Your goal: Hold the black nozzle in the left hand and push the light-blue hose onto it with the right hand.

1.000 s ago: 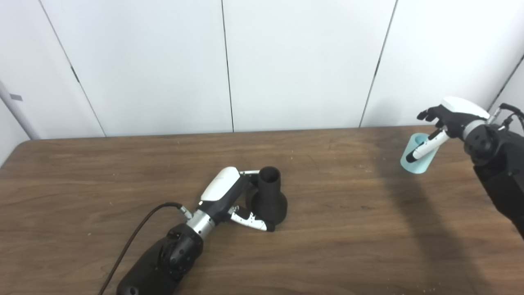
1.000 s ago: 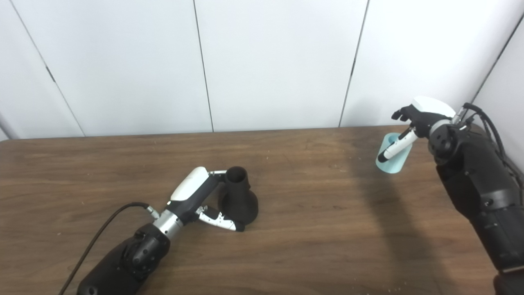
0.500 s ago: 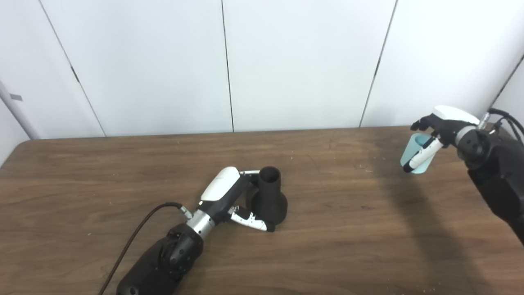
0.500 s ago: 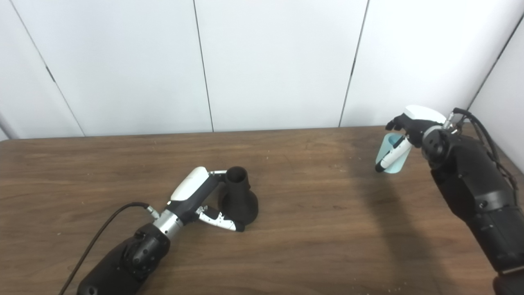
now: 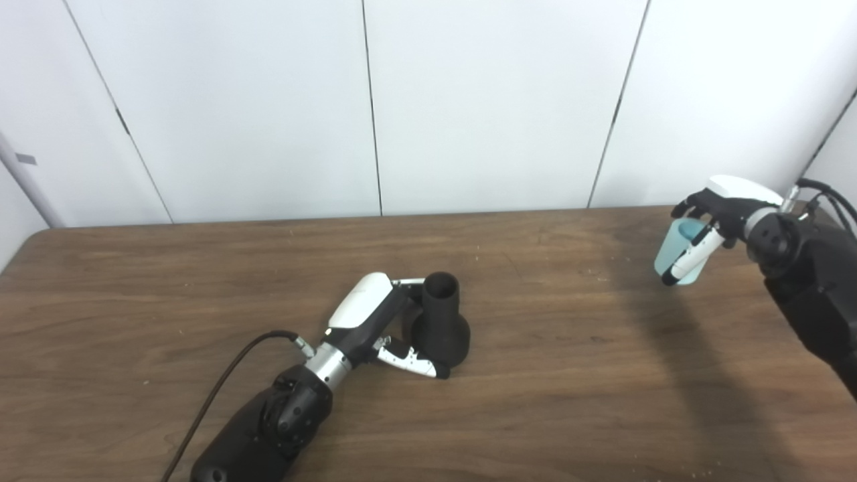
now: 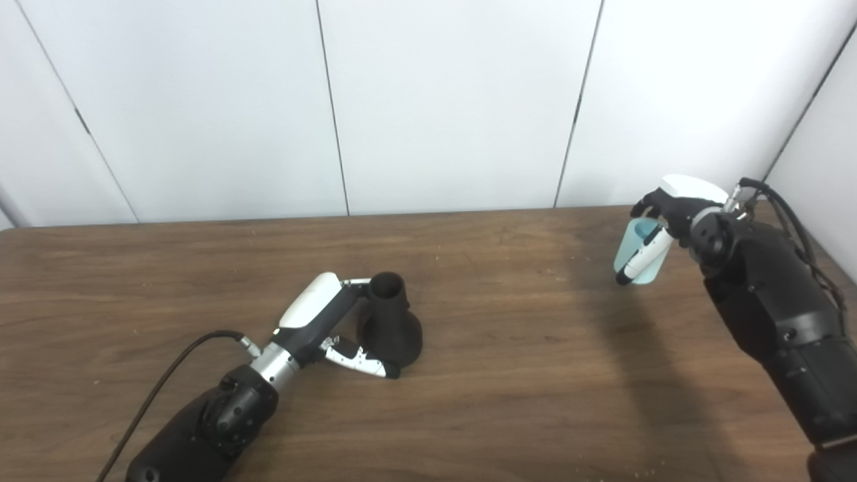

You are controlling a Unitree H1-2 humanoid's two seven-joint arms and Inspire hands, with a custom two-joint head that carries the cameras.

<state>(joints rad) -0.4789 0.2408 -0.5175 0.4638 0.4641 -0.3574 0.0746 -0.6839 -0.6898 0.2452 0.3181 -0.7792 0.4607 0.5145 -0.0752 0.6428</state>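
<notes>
The black nozzle [image 5: 439, 328] stands upright on the wooden table [image 5: 201, 281] near the middle, wide base down, open neck up. My left hand [image 5: 375, 320] is wrapped around it, fingers behind the neck and thumb at the front of the base. At the far right, the light-blue hose piece [image 5: 677, 252], a short tube, stands within my right hand [image 5: 720, 214], whose fingers curl over its far side with the thumb across its front. It still stands on the table.
A black cable [image 5: 221, 391] runs from my left wrist toward the bottom edge. White wall panels [image 5: 495, 100] stand behind the table's far edge. A wide stretch of bare wood lies between the nozzle and the hose.
My right hand has come down around the light-blue hose and drawn in a little, and is still closing; the hose stands almost as before. The left hand and the nozzle have not moved.
</notes>
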